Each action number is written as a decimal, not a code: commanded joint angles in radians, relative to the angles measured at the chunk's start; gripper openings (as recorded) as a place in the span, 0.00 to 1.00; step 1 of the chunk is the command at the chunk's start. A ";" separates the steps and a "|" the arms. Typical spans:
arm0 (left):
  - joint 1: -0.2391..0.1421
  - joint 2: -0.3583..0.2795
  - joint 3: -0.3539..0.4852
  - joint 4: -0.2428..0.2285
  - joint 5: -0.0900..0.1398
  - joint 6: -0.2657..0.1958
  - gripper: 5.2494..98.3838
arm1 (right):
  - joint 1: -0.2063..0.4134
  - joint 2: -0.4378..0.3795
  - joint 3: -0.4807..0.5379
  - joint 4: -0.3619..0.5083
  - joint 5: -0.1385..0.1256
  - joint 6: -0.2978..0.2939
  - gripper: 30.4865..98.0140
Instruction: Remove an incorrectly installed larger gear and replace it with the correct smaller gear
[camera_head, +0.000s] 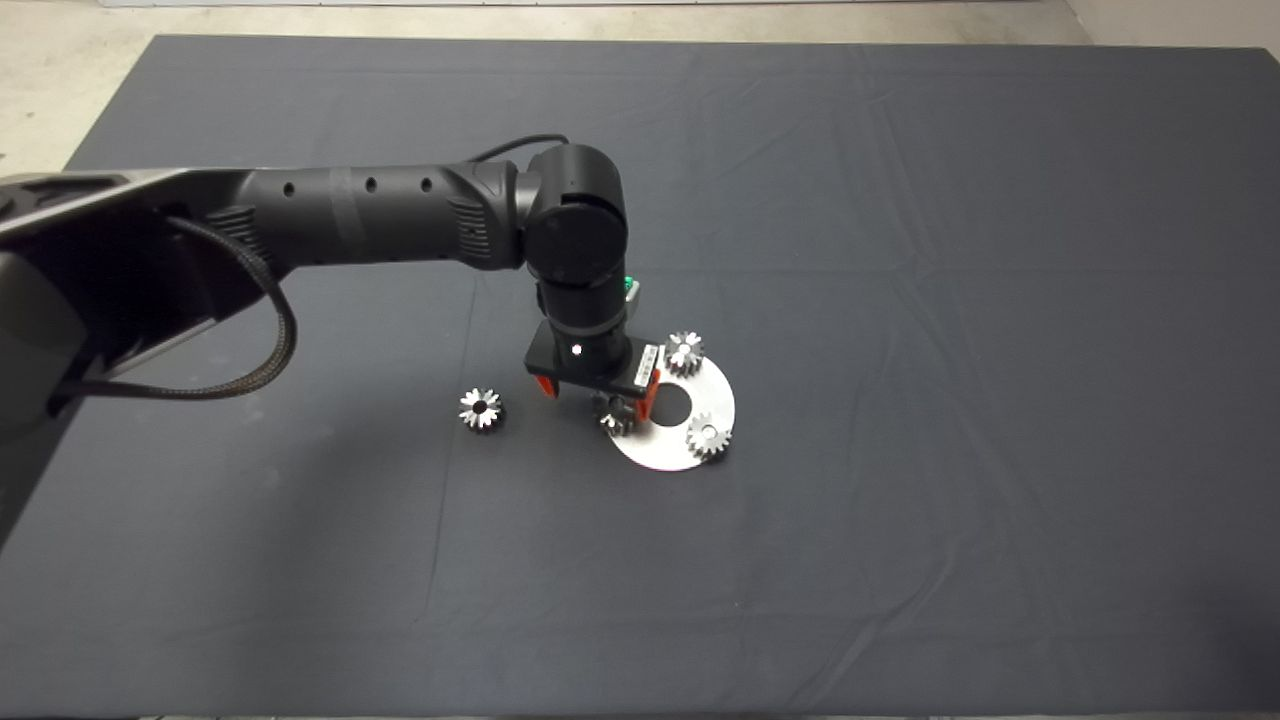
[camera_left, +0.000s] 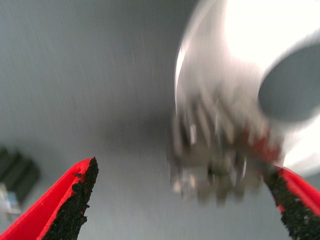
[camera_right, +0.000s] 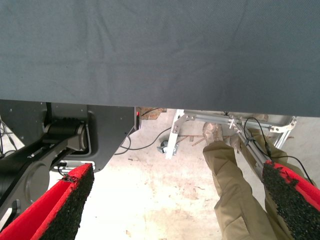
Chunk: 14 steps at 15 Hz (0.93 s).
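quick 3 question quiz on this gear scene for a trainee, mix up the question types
1. True or false: the left gripper has its jaws open around a gear at the edge of the round metal plate.
2. How many gears lie off the plate on the mat?
3. The right wrist view shows: A) the plate, B) a person's leg and floor beyond the mat, C) a held gear.

Key: 1 true. 2 one, the lone gear. 3 B.
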 joint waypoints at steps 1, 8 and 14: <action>-0.009 0.001 0.036 -0.034 0.066 -0.024 0.84 | 0.007 0.022 -0.002 0.031 -0.052 -0.003 0.86; -0.007 0.013 -0.013 -0.027 0.047 -0.013 0.84 | 0.008 0.029 -0.002 0.033 -0.052 -0.002 0.86; -0.008 0.053 -0.034 -0.025 0.016 -0.019 0.84 | 0.010 0.041 -0.002 0.033 -0.052 0.005 0.86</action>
